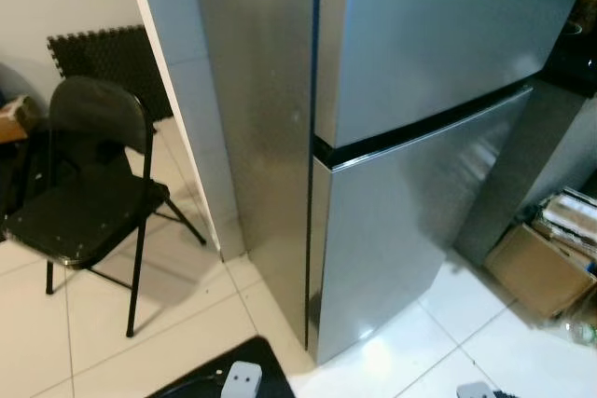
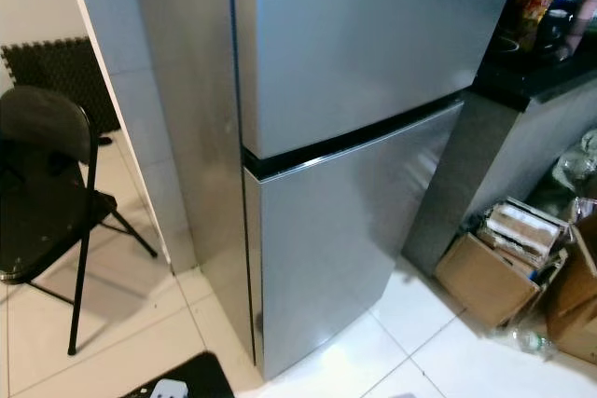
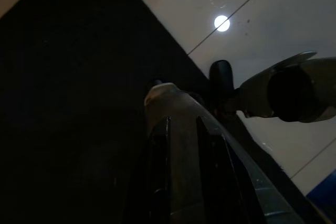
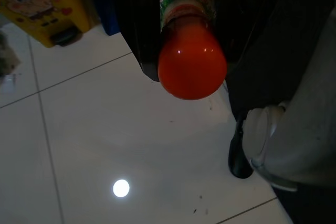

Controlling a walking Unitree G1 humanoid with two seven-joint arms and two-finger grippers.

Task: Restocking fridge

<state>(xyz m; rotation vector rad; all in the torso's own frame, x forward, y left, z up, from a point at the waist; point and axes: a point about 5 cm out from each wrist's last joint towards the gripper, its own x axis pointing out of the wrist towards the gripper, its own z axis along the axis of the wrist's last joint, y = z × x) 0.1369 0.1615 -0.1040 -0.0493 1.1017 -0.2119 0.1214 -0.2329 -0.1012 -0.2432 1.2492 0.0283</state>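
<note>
Tall silver two-door fridge [image 1: 420,137], both doors shut; orange-filled bottle [image 4: 190,51] in the right claw [image 4: 181,35].

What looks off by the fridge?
Nothing spilled or damaged. Both fridge doors are shut. An open box crammed with papers sits on the floor to its right. The right pincer holds an orange bottle.

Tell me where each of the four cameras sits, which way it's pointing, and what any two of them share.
Left eye view: on the head, looking forward and down at the closed fridge and a black folding chair.
Right eye view: same head, same fridge and chair, plus a cardboard box of papers.
Left wrist view: along the left hand, aimed at white floor tiles.
Right wrist view: along the right hand, which holds an orange bottle over the tiles.
Shared: both eye views show the fridge; both wrist views show the tiles.
</note>
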